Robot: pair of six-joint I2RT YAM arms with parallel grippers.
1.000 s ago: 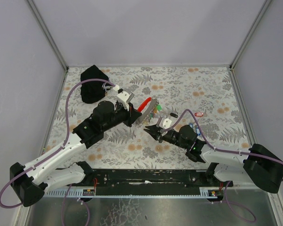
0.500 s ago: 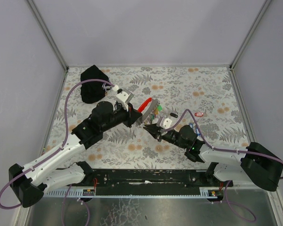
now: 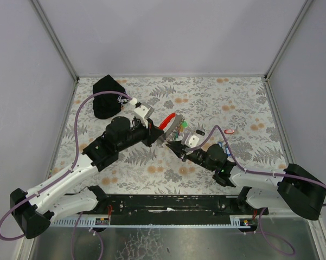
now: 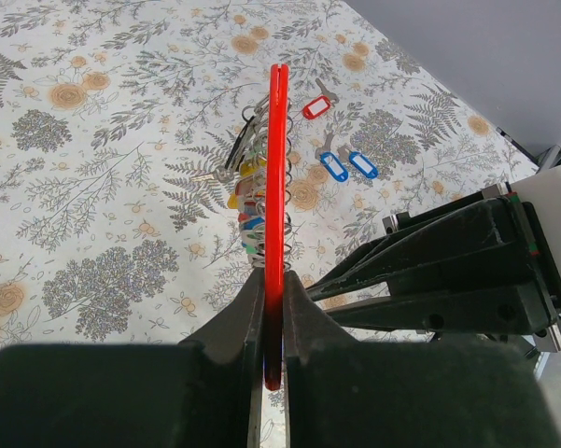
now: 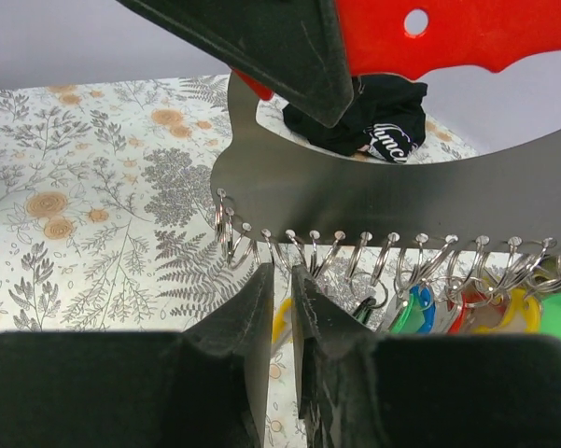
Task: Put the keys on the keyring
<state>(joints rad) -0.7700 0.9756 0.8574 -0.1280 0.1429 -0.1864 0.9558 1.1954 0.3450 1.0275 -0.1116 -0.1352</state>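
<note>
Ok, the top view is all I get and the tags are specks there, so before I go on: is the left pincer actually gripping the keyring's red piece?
Observer: Yes. The left wrist view shows the left pincer shut on the red plate, which stands on edge.
Operator: And the other arm?
Observer: In the right wrist view the right pincer is just under the metal bar, at the rings near the bar's end at the left of that view. Whether it holds one, I cannot tell.
Operator: Anything hung yet?
Observer: Yes, keys with green, blue, red and yellow tags hang from rings further along the bar.
</note>
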